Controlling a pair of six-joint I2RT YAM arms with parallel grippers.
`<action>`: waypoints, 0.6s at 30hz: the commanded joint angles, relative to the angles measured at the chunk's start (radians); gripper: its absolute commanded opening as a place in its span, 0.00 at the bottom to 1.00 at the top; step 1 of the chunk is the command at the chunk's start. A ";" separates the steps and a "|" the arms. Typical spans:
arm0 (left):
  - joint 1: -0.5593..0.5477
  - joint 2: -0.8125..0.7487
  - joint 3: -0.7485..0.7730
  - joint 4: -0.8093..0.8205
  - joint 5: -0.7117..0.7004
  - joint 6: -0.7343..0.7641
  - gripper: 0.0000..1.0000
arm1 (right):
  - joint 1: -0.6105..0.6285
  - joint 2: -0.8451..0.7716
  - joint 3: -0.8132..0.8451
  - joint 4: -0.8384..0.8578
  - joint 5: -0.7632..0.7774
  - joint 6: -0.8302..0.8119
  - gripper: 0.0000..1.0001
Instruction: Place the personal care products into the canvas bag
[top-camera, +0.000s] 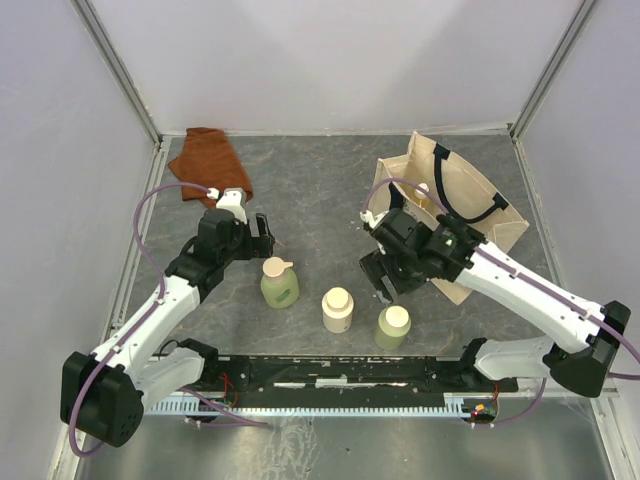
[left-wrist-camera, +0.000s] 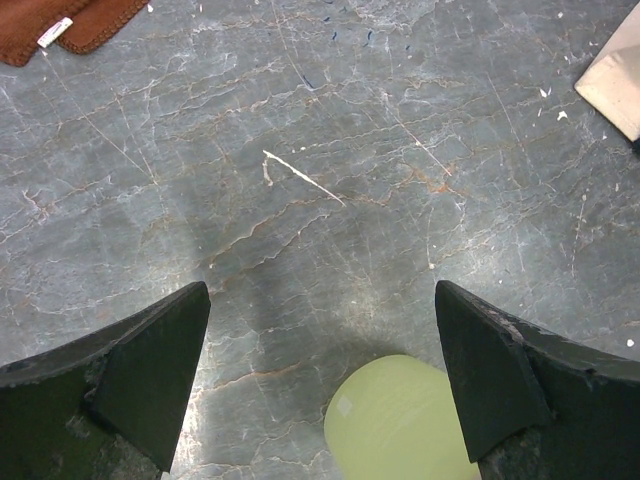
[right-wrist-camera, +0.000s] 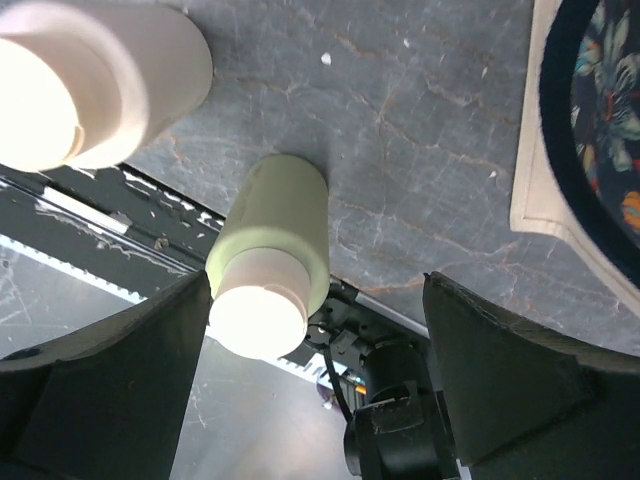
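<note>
Counted three bottles upright in a loose row near the arm bases: a pale green bottle with a cream spout cap, a cream-white round-capped bottle and a pale green cream-capped bottle. Saw no tall amber one anywhere on the grey marbled table; possibly inside the cream canvas bag with navy handles at the far right, where a white-capped bottle shows. Found the right gripper poised above and just behind the pale green cream-capped bottle, jaws spread wide and gripping nothing. Probably lined up for the next pick, with the bag just beside for a short carry. Found the left gripper likewise spread and empty, just behind the spout-capped bottle, seemingly waiting. Disregarded the rust-brown folded cloth in the far left corner: no part of the job.
</note>
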 joint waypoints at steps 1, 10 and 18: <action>-0.005 -0.009 -0.001 0.049 -0.008 0.018 0.99 | 0.054 -0.020 -0.055 0.002 0.053 0.096 0.95; -0.005 -0.010 -0.001 0.049 -0.006 0.019 0.99 | 0.177 0.024 -0.204 0.094 0.045 0.213 0.95; -0.006 -0.017 -0.002 0.046 -0.008 0.019 1.00 | 0.214 0.076 -0.280 0.196 0.025 0.252 0.96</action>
